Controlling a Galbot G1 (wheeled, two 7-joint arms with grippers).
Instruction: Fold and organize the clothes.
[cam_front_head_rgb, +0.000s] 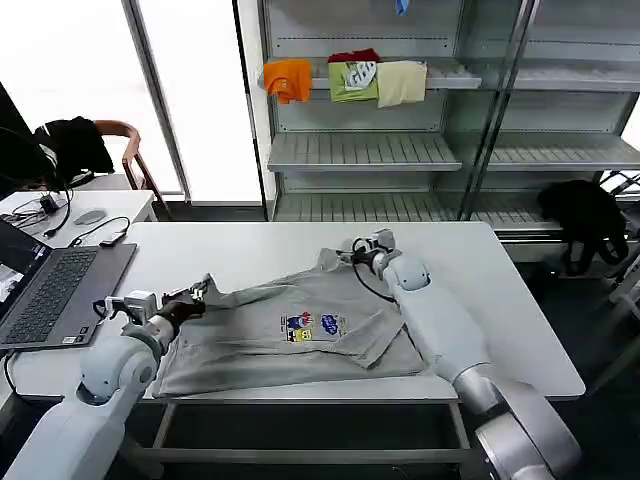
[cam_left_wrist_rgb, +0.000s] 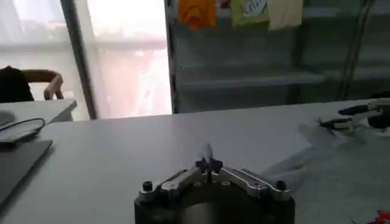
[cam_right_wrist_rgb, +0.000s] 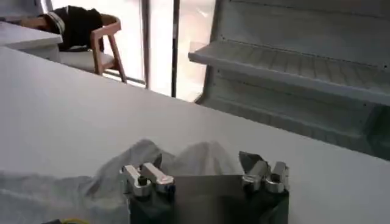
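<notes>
Laptop (cam_front_head_rgb: 50, 290): open on the table's left end, just beside the left arm — cables and a mouse (cam_front_head_rgb: 88, 216) behind it.
Chair (cam_front_head_rgb: 125, 150): wooden, past the table's far-left corner, a black garment (cam_front_head_rgb: 70, 140) draped over it.
Left gripper (cam_front_head_rgb: 203, 291): low over the table at the shirt's left edge, fingers (cam_left_wrist_rgb: 209, 159) drawn together in the left wrist view, a thin sliver of pale fabric standing between the tips — pinching the T-shirt's edge.
T-shirt (cam_front_head_rgb: 300, 325): light grey, spread crumpled across the middle of the white table (cam_front_head_rgb: 520, 330), chest print (cam_front_head_rgb: 313, 326) facing up, one side reaching to the left gripper and the collar end bunched up at the right gripper.
Right gripper (cam_front_head_rgb: 362, 247): at the shirt's far edge near the collar, arm lying across the fabric's right half; in the right wrist view the fingers (cam_right_wrist_rgb: 143, 178) stand wide apart with grey cloth heaped between and in front of them; cannot tell if any cloth is gripped.
Shelving (cam_front_head_rgb: 400, 150): behind the table, orange (cam_front_head_rgb: 288, 78), green (cam_front_head_rgb: 353, 78) and cream (cam_front_head_rgb: 401, 82) folded garments hanging over an upper shelf edge.
Black bag (cam_front_head_rgb: 585, 215): on the lower shelf at far right, well apart from the shirt.
</notes>
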